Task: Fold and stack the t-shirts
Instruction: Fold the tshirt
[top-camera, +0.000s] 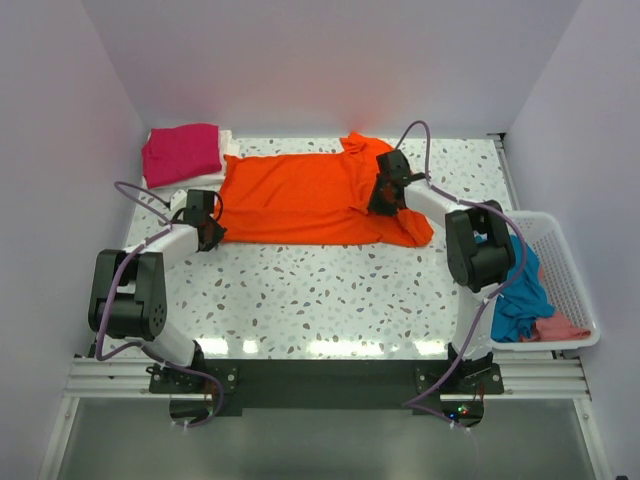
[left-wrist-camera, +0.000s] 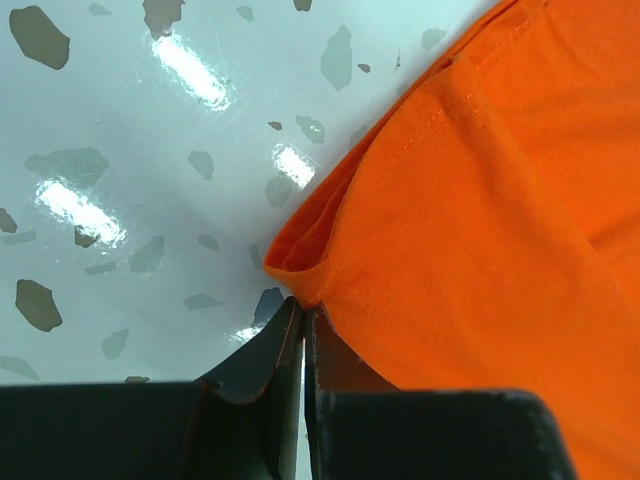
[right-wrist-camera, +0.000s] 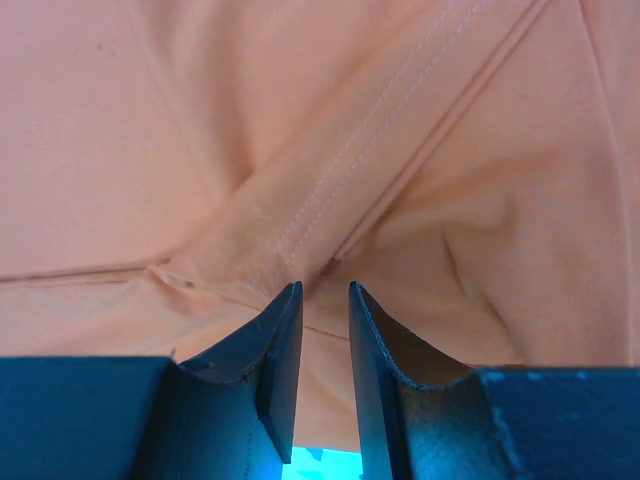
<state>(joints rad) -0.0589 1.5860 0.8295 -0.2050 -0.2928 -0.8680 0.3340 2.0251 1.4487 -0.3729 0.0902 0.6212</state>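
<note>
A bright orange t-shirt (top-camera: 300, 195) lies spread flat across the back of the table. My left gripper (top-camera: 207, 234) is at the shirt's near left corner. In the left wrist view it (left-wrist-camera: 302, 306) is shut, with the orange hem corner (left-wrist-camera: 300, 275) pinched at its tips. My right gripper (top-camera: 384, 198) is over the shirt's right part, by a bunched sleeve. In the right wrist view it (right-wrist-camera: 325, 292) stands a little open over a seamed fold (right-wrist-camera: 330, 190), which looks pale peach there; no cloth shows pinched between the jaws. A folded magenta-pink t-shirt (top-camera: 182, 152) lies on a white one (top-camera: 229, 146) at the back left.
A white slatted basket (top-camera: 566, 262) stands at the right table edge, holding a teal-blue t-shirt (top-camera: 520, 290) and a salmon-pink one (top-camera: 560, 328). White walls close in the left, back and right sides. Speckled tabletop (top-camera: 320, 290) lies in front of the orange shirt.
</note>
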